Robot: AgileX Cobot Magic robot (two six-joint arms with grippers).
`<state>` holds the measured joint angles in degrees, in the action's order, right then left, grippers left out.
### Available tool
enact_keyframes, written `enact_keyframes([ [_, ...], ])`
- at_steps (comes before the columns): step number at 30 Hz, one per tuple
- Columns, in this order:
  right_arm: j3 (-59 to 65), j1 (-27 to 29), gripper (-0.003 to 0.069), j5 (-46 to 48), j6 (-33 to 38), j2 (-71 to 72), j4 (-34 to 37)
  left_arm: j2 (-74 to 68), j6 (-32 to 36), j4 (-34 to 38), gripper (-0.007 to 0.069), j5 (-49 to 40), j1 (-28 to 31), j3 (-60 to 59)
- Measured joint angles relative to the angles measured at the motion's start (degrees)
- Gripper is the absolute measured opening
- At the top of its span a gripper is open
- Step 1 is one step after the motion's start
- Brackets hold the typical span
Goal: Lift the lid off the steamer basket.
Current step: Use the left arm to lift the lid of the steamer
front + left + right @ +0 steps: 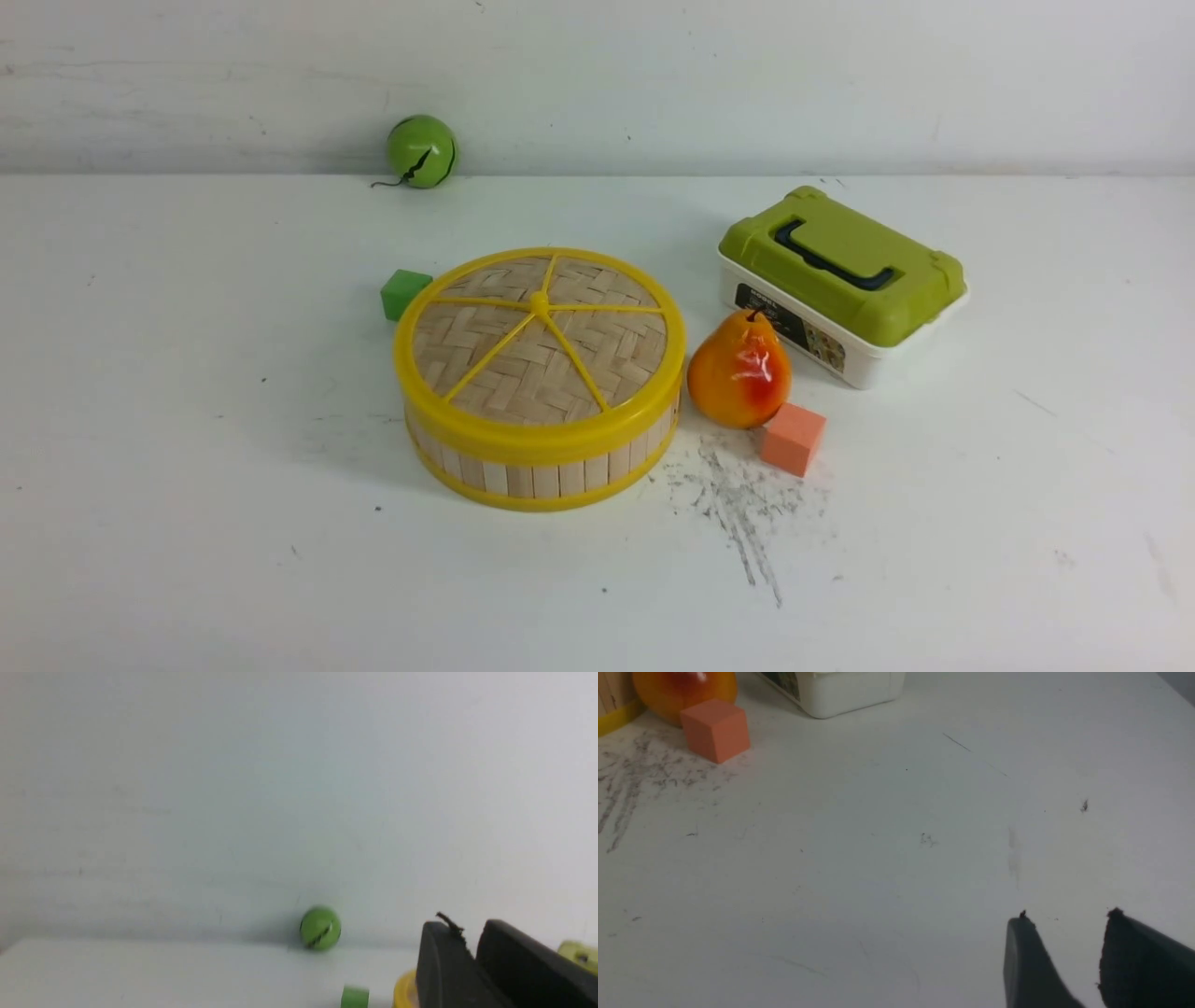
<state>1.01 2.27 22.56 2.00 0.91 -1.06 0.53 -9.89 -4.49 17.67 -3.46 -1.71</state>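
Observation:
The lid (540, 336), a woven bamboo disc with a yellow rim, yellow spokes and a centre knob, sits closed on the steamer basket (532, 478) at the table's centre. Neither gripper shows in the front view. In the left wrist view my left gripper (467, 933) is held off the table with its jaws slightly open and empty; a sliver of the steamer's yellow rim (404, 989) shows beside it. In the right wrist view my right gripper (1066, 917) is open and empty over bare table, well away from the basket's corner (609, 714).
An orange-yellow pear (739, 371) and an orange cube (793, 439) lie just right of the basket. A white box with a green lid (840, 280) stands behind them. A green cube (403, 292) sits behind the basket's left side. A green ball (421, 151) rests against the back wall.

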Motion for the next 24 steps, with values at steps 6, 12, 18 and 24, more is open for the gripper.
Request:
enact_keyframes([
  [6, 0.0, 0.0, 0.024, 0.0, 0.0, 0.0, 0.0, 0.0, -7.8, 3.0, 0.0111, 8.6, 0.0, 0.0],
  [12, 0.0, 0.0, 0.024, 0.0, 0.0, 0.0, 0.0, 0.0, -24.0, 8.1, 0.0029, 2.3, 0.0, 2.1],
  [18, 0.0, 0.0, 0.024, 0.0, 0.0, 0.0, 0.0, -1.4, -22.9, 7.1, -0.0013, -20.8, 0.0, 14.2],
  [24, 0.0, 0.0, 0.024, 0.0, 0.0, 0.0, 0.0, -16.2, -22.7, 6.3, -0.0013, -42.3, 0.0, 27.7],
])
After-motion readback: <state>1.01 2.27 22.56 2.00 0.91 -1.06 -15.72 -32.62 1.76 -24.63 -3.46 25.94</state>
